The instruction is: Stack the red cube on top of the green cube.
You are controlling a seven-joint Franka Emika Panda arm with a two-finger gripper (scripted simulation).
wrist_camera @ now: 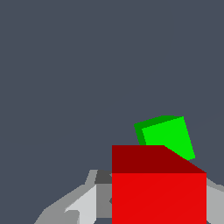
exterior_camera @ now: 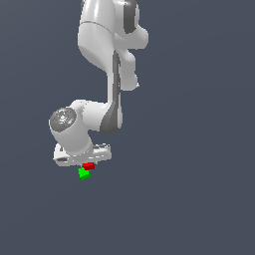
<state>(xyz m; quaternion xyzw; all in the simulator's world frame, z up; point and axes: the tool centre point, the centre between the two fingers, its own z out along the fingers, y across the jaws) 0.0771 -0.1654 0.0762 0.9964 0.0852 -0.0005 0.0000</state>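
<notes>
Just above the green cube (exterior_camera: 83, 174), and overlapping its upper edge in the exterior view, sits the red cube (exterior_camera: 88, 166), tucked directly beneath the white gripper (exterior_camera: 87, 163). Seen from the wrist view, the red cube (wrist_camera: 158, 190) fills the near foreground between pale grey fingers (wrist_camera: 83, 206), one on each side of it, so the gripper (wrist_camera: 148, 205) appears closed on the red cube and carrying it. Beyond the red cube, the green cube (wrist_camera: 167, 135) rests on the flat slate-grey worktop (exterior_camera: 189, 199), turned at a slight angle to the red one and only partly covered by it. Whether the two cubes already touch cannot be told; the exterior view shows them meeting, while the wrist view suggests the red cube sits a little off the green cube's centre. The step in hand looks like the carry and line-up over the green cube, with the stack not yet released. The next move would likely call for centring the red cube squarely over the green cube, lowering gently until it rests there, then opening the fingers without nudging either cube. Around the cubes, the robot arm (exterior_camera: 107, 55) rises from the gripper toward the top of the exterior view. No containers are visible anywhere near the green cube.
</notes>
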